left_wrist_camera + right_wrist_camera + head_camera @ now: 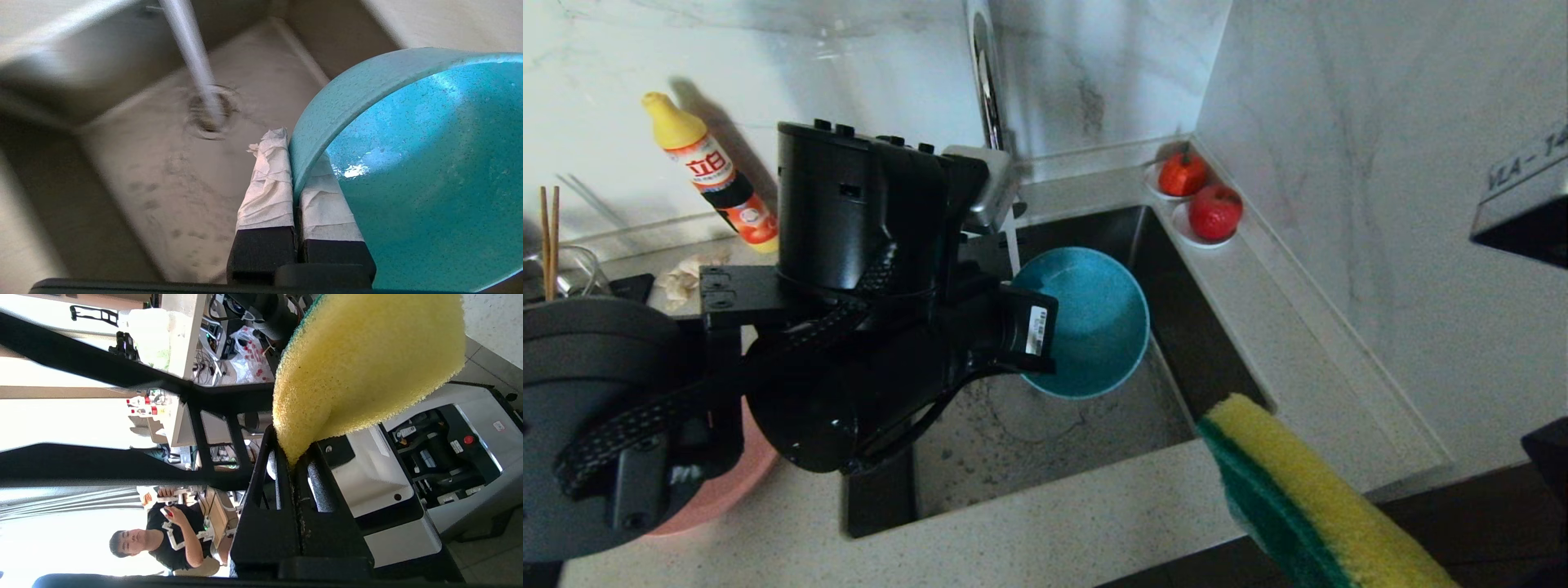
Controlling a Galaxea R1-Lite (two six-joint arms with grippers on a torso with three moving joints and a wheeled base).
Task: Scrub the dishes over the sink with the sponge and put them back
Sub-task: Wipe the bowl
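Pinching the rim of the bowl [408, 171] between its taped fingers [267, 183], one finger inside the rim and one outside, the left gripper [295, 163] is holding the bowl tilted above the sink [1054, 425], its mouth facing up and toward the sink's right wall. Water is running from the tap [988, 82] in a thin stream to the drain [210, 112], passing just beside the bowl's far rim; the bowl's inside is glistening wet. Judged from this, the bowl is light and stiff but slick, and a single edge pinch is giving it leverage to swivel, so any scrubbing push is best aimed near the gripped rim, not at the free side.

The right gripper [295, 457] is squeezing one end of the sponge [1298, 498], its jaws pressed nearly together. The sponge is hanging outside the sink, past the front right corner, well apart from the bowl. Being soft, it is likely to bend under pressure.

Open room is lying over the middle of the sink. Its right wall and the tap are standing near the bowl. The plate [727, 490] is resting on the counter left of the sink, and the chopsticks [549, 237] are standing farther left. Two saucers of fruit [1201, 196] are sitting behind the sink's right back corner.
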